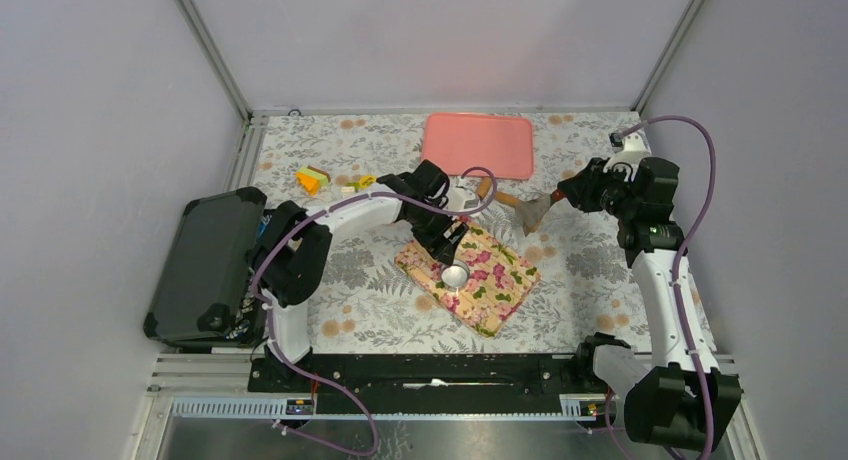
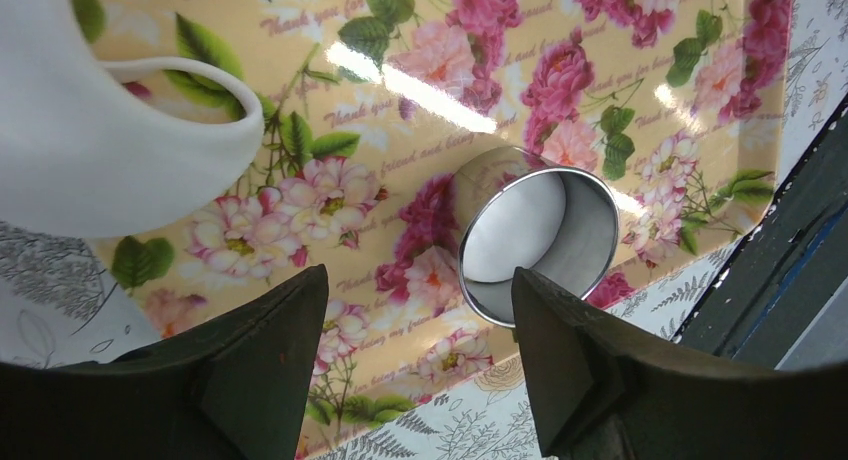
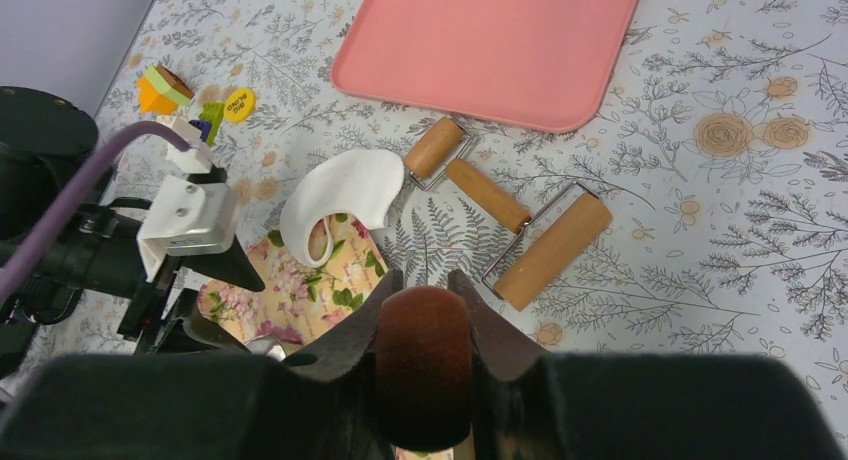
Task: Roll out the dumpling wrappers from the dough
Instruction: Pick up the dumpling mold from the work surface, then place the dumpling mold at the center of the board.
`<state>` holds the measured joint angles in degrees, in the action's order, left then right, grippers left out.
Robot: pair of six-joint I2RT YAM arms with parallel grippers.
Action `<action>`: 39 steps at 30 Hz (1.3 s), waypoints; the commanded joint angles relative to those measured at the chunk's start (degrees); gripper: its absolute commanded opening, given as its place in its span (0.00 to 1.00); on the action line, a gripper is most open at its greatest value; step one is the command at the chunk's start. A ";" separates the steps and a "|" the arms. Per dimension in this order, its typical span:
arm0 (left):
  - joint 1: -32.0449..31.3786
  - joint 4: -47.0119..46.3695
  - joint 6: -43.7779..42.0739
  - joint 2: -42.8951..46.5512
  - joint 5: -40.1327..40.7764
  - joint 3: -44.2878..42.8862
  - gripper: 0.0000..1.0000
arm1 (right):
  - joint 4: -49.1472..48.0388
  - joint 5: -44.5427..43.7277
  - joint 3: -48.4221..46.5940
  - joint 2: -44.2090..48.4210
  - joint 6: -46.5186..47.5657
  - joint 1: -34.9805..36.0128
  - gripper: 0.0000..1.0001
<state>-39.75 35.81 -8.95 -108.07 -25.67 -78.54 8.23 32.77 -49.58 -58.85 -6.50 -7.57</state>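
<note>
We see a floral-clothed table (image 1: 380, 300): pink tray (image 1: 478, 145) at its far edge, wooden rolling pin (image 3: 488, 194) just before it, flowered board (image 1: 495, 280) mid-table, the dough (image 3: 345, 190) lapping off the board onto the cloth, coloured blocks (image 1: 313, 179) far left.

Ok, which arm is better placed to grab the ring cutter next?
Left. The left gripper hangs open just by the ring cutter on the floral board, near the dough. The right gripper is shut on a brown handle, off to the side.
</note>
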 commanded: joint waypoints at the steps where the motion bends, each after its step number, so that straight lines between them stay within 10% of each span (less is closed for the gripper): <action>1: -0.45 0.75 0.59 -1.47 0.22 -3.13 0.70 | -3.35 1.72 0.16 2.47 -0.45 -0.25 0.00; 15: -1.73 1.76 -0.01 -4.12 -2.18 -3.41 0.55 | -3.39 0.77 0.70 5.01 -0.15 -0.78 0.00; 17: -1.73 1.98 -0.01 -4.46 -2.52 -3.59 0.43 | -3.33 0.71 0.71 5.30 -0.18 -0.86 0.00; 20: -1.59 1.75 0.14 -4.07 -2.80 -3.59 0.00 | -3.32 0.67 0.77 5.34 -0.31 -0.93 0.00; 31: 5.94 1.79 -0.47 7.61 -13.99 -1.79 0.00 | -4.00 1.95 1.17 4.63 -0.78 -1.09 0.00; 39: 14.34 3.08 1.51 9.19 2.75 -3.86 0.00 | -9.39 9.08 3.67 3.56 -4.01 -1.06 0.00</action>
<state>-28.53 38.83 -8.69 -99.31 -32.29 -80.55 6.02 36.45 -47.11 -55.16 -7.77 -8.38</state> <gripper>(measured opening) 0.036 0.242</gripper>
